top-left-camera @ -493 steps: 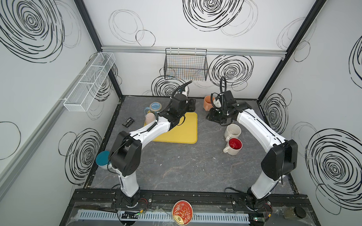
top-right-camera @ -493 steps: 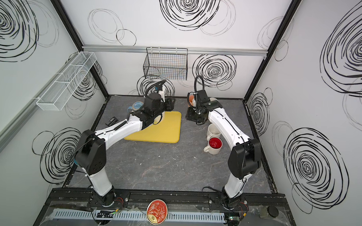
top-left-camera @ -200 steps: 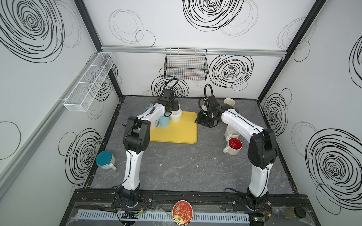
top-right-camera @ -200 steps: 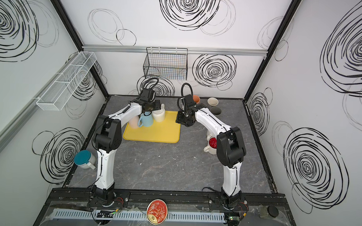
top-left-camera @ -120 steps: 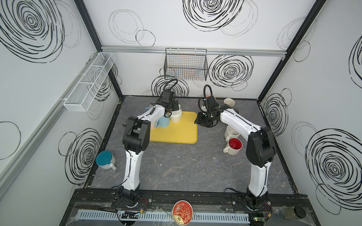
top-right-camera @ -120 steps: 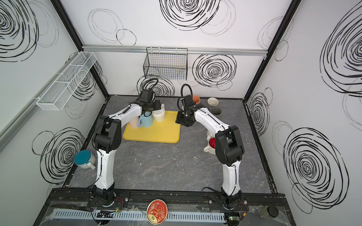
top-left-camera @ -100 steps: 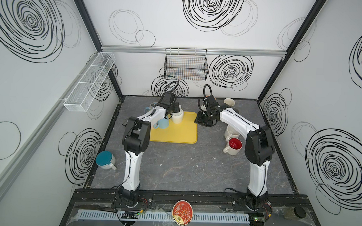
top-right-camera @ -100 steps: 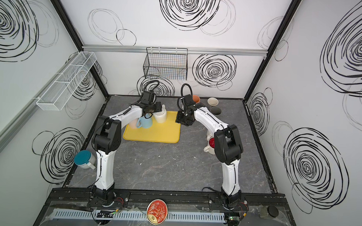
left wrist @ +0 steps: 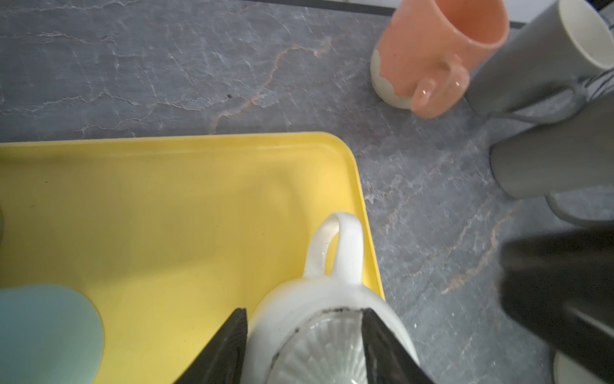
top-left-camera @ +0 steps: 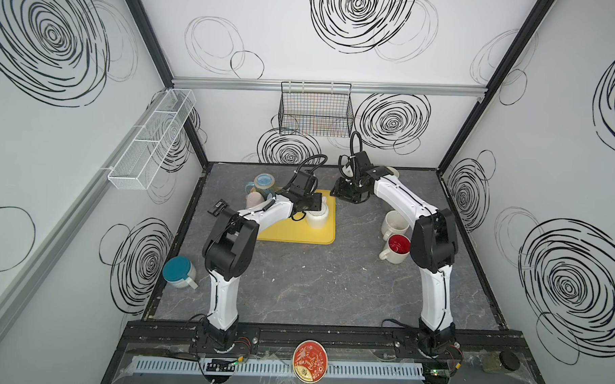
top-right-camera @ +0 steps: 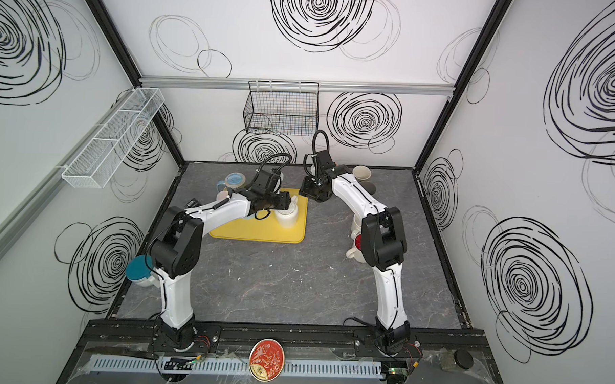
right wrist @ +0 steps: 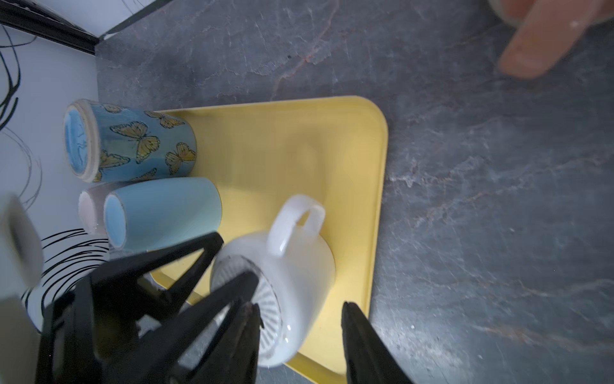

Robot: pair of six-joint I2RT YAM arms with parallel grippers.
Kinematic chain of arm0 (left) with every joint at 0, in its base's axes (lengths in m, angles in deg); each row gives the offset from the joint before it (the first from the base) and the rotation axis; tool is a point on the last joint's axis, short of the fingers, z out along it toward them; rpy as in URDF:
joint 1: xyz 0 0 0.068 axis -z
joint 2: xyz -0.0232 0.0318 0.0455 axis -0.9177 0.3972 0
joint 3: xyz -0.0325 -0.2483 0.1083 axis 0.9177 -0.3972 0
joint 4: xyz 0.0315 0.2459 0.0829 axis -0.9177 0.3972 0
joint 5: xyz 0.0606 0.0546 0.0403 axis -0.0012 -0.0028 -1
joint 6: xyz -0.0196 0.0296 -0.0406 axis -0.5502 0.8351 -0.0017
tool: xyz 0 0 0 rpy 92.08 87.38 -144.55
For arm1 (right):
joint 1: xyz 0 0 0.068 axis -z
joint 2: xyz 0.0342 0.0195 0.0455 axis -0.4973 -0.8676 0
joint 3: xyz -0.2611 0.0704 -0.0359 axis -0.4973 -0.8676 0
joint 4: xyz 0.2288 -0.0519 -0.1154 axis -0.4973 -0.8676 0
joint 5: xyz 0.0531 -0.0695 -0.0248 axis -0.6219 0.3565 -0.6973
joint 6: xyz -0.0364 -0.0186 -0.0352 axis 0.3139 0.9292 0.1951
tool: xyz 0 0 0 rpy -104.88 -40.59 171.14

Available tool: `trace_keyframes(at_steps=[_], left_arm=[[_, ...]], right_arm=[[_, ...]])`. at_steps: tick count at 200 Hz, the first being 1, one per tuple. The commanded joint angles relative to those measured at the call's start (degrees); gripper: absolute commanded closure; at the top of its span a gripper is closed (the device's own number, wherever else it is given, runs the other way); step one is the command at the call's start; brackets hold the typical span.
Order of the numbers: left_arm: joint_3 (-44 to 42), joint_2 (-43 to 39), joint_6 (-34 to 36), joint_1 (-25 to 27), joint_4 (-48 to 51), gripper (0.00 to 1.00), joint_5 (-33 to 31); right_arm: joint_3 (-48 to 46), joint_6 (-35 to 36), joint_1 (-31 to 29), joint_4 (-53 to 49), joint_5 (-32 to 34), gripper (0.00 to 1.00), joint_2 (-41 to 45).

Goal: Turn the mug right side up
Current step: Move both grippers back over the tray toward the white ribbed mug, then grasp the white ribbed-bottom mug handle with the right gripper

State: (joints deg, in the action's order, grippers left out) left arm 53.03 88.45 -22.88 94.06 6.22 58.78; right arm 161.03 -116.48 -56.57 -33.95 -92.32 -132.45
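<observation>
The white mug [top-left-camera: 316, 217] is seen base-up, mouth down, on the yellow tray [top-left-camera: 294, 234], close to the tray's far right corner in both top views. Its long axis is taken to be vertical, and its handle is turned toward the tray's far edge. The left gripper [left wrist: 304, 320] is set directly over it: in the left wrist view one finger [left wrist: 229, 342] is placed just outside the mug's wall and the other is laid across the ribbed underside, so the jaws are shown part-way apart, astride the rim of the base. Whether the mug is actually clamped cannot be told. The right gripper [top-left-camera: 346, 195] is poised above the counter [top-left-camera: 331, 281] just beyond that same corner, its jaws narrowly parted with nothing between them; from it the mug lies toward the front and slightly leftward. The left arm is judged the nearer, and the coming flip is judged to depend on a hold square across that vertical axis. No brand or lettering is found on the mug. Butterflies alone are printed on a blue mug [right wrist: 133, 139] nearby, and the gilt script on the red disc [top-left-camera: 310, 361] at the front rail is too small to be read.
</observation>
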Motion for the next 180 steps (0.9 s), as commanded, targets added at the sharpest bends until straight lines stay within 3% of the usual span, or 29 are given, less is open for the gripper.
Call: trace_keyframes(at_steps=[1, 41, 80, 132, 180], left_arm=[[-1.5, -5.7, 2.9, 0.8, 1.7, 0.41, -1.9], [-9.3, -14.3, 2.4, 1.5, 1.4, 0.40, -2.2], [-20.4, -21.4, -2.5, 4.8, -2.7, 0.41, -0.7], [-29.9, -21.7, -14.3, 10.0, -14.1, 0.43, 5.9], [-31.7, -19.1, -17.7, 6.6, -17.6, 0.44, 7.8]], right_arm=[[5.2, 3.8, -0.5, 0.4, -3.2, 0.56, -5.3], [15.2, 8.7, -0.5, -1.1, -8.3, 0.57, -13.9], [16.5, 10.9, -0.5, -3.8, -10.5, 0.58, -16.6], [11.6, 11.8, -0.4, -6.0, -7.1, 0.59, -13.3], [3.1, 11.8, -0.9, -4.3, -5.1, 0.61, -7.7]])
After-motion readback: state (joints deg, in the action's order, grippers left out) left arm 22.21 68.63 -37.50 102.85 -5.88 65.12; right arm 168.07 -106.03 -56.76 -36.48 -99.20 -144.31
